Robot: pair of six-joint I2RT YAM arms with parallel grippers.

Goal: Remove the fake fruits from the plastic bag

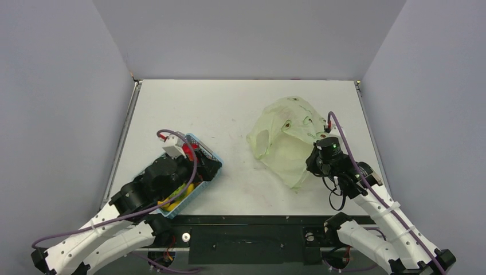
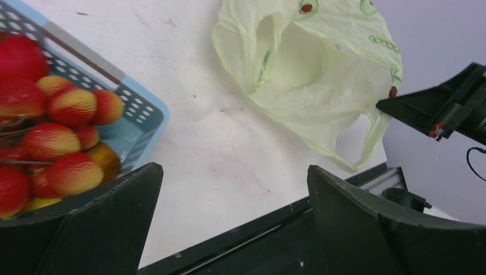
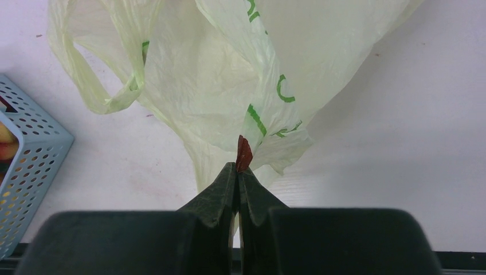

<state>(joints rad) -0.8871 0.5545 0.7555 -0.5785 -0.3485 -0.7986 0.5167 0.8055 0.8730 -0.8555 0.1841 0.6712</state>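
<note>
Far left: the left gripper (image 2: 234, 189) hovers over the blue basket (image 1: 209, 153), which sits on the left side of the tabletop (image 1: 229, 103), near the front edge. The jaws are spread wide with nothing between them. In the left wrist view one finger hangs over the basket's near corner and the other over bare tabletop.

Inside the basket is the berry cluster (image 2: 63, 132), red-pink balls with yellowish patches, lying toward the far wall. A bit of yellow fruit (image 1: 172, 201) shows at the basket's near end. The arm hides the rest of the contents in the top view.

Middle: bare white tabletop between basket and bag; the two are well apart.

Right of centre: the plastic bag (image 1: 286, 143), pale yellow-green and crinkly with small prints, is slumped on the tabletop. One tie handle loops out on its left side, toward the basket. Can't tell what is inside through the folds.

Right: the right gripper (image 3: 239, 172) is at the bag's near right edge. The jaws are pressed together and pinch a fold of the bag film, with a small reddish print right at the tips.
</note>
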